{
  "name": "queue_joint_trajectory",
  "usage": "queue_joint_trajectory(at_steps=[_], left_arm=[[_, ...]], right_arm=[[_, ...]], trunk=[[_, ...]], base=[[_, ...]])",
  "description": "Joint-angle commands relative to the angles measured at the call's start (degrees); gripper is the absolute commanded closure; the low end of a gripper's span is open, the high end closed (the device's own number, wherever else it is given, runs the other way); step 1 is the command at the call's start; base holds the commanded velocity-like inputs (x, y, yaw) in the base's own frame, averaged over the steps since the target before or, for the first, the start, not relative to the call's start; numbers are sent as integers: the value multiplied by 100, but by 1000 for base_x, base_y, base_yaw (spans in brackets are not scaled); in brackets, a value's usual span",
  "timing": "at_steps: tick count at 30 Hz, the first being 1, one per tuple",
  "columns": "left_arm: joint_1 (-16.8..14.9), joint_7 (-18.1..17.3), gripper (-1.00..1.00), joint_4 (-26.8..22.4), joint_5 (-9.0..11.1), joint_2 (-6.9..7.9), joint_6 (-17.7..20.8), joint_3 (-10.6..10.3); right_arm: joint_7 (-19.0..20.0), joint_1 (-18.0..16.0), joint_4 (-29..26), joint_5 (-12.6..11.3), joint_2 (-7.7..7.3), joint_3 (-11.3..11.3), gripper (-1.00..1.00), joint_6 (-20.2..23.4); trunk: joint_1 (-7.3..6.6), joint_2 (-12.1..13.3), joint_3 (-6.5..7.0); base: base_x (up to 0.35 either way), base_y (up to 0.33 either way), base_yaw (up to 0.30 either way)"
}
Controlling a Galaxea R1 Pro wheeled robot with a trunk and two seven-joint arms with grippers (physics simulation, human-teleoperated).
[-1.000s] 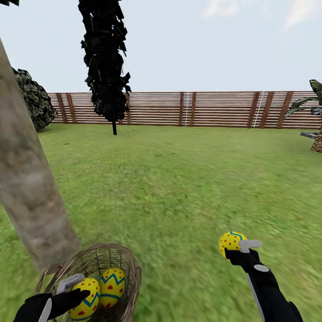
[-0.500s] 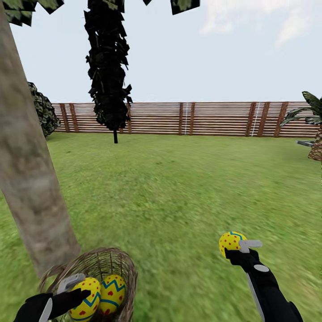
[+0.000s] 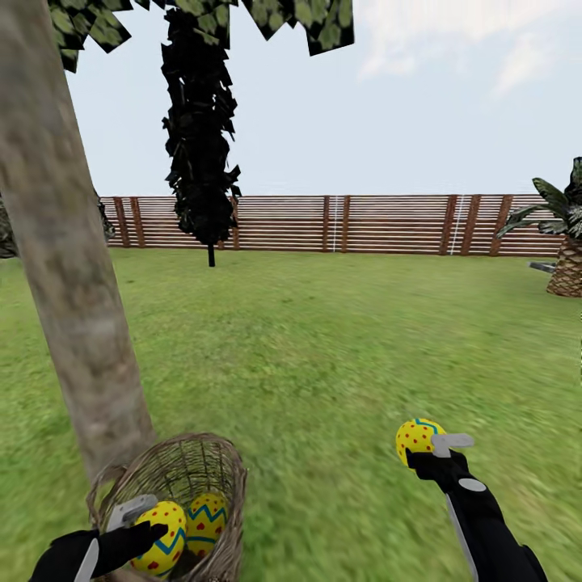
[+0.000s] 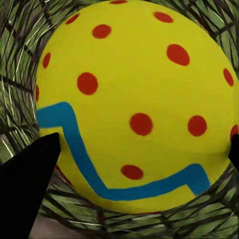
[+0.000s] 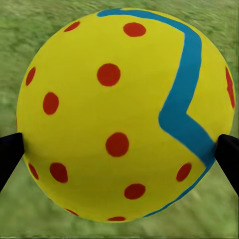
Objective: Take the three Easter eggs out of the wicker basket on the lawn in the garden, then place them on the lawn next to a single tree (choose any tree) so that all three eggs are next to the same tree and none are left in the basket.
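Observation:
Low in the head view the brown wicker basket [image 3: 218,477] stands on the lawn [image 3: 323,339] at the foot of the grey-tan tree [image 3: 73,307]. My left gripper [image 3: 145,525] reaches into it, shut on one yellow dotted Easter egg [image 3: 166,540]; the left wrist view has that egg [image 4: 134,104] ringed by wicker. A second egg [image 3: 208,521] lies beside it in the basket. To the right, my right gripper [image 3: 430,446] is shut on the third egg [image 3: 415,436], held above the grass; this egg [image 5: 124,114] looms large in the right wrist view.
A narrow black-leaved tree [image 3: 198,137] stands far ahead before the brown slat fence [image 3: 364,222]. A palm-like plant [image 3: 566,250] is at the far right. Open grass stretches between the basket and the fence.
The whole picture has shifted, so the camera moved: the trunk looks more upright and the fence sits lower. Both grippers keep their eggs in the same hold.

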Motion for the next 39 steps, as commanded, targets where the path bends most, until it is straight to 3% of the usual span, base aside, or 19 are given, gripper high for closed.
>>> queue_joint_trajectory(at_steps=[1, 6, 21, 29, 39], left_arm=[[-2, -8, 100, -4, 15, -1, 41, 17], [-2, -10, 100, -19, 15, 6, 45, 61], [-2, -32, 100, -5, 9, -9, 37, 8], [-2, -50, 100, 2, -2, -10, 37, 0], [-2, -59, 100, 3, -3, -10, 37, -11]], right_arm=[[58, -2, -9, 59, 6, -13, 100, 28], [67, 0, -9, 59, 7, 81, 100, 28], [75, 0, -9, 51, 7, 93, 100, 41], [75, -3, -9, 50, -2, 84, 100, 45], [74, -2, 129, 50, -2, 119, 100, 37]], trunk=[[-27, 38, 12], [-137, 239, 102], [-466, 840, 353], [-466, 840, 353], [-686, 1242, 533]], base=[[-165, 0, 0], [-17, 0, 0], [107, -18, 0], [0, 0, 0], [0, 0, 0]])
